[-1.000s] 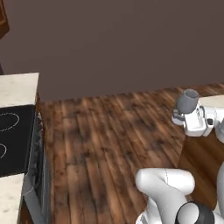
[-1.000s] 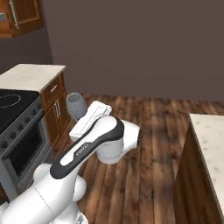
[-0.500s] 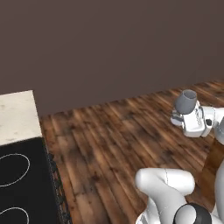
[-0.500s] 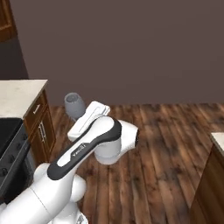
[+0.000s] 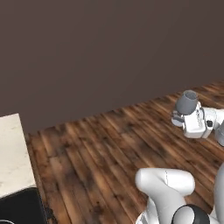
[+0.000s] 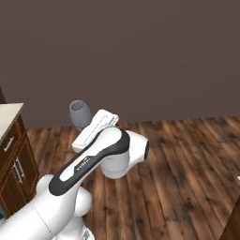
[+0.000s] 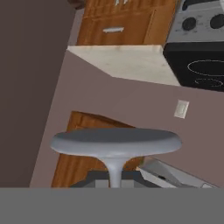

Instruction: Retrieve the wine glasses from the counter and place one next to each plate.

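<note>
My gripper (image 5: 185, 116) is shut on the thin stem of one wine glass (image 5: 187, 102), a small blue-grey glass held up in the air over the wood floor. From the right base view the glass's round bowl (image 6: 80, 113) sticks out past the gripper (image 6: 87, 125), above the white forearm. In the hand view its flat round foot (image 7: 115, 141) spans the middle, and the stem runs down into the gripper (image 7: 115, 182), whose fingertips are hidden. The plates are out of view.
A beige speckled counter end (image 5: 12, 153) with a black cooktop corner (image 5: 22, 209) lies at the left. Brown cabinets (image 6: 11, 157) stand under it. A dark wall (image 5: 109, 52) closes the far side of the plank floor (image 5: 100, 153).
The picture has slid apart to both sides as the base drives forward: cooktop and counter drift to the left edge, and the island top has left the right base view. The glass stays held in the gripper.
</note>
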{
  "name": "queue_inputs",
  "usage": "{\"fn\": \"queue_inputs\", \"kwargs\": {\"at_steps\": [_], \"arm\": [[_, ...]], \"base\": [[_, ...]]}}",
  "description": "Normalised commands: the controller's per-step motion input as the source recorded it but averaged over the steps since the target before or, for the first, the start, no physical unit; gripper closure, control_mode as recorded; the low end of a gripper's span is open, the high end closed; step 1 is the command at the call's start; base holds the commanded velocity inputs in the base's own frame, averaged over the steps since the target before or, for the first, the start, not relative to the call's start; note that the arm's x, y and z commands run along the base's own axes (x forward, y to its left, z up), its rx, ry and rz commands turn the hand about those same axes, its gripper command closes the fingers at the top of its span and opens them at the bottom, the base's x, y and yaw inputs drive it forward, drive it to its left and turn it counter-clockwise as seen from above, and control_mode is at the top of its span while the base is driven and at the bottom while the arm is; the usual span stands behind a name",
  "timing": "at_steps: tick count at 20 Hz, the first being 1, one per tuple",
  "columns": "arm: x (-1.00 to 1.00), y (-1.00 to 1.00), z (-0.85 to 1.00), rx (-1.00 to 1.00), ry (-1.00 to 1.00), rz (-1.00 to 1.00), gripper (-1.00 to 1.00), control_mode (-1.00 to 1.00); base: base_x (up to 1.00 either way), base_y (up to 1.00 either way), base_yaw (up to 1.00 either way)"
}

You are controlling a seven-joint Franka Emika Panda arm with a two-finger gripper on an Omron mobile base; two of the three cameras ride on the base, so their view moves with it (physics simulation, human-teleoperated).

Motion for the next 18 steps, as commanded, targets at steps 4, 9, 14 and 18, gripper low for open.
{"fn": "queue_inputs", "kwargs": {"at_steps": [4, 9, 14, 18], "arm": [[0.00, 0.00, 0.00, 0.00, 0.00, 0.00, 1.00, 1.00], [0.00, 0.00, 0.00, 0.00, 0.00, 0.00, 1.00, 1.00], [0.00, 0.00, 0.00, 0.00, 0.00, 0.00, 1.00, 1.00], [0.00, 0.00, 0.00, 0.00, 0.00, 0.00, 1.00, 1.00]], "base": [[1.00, 0.00, -0.20], [1.00, -0.34, -0.17], [1.00, -0.02, -0.45], [1.00, 0.41, -0.67]]}}
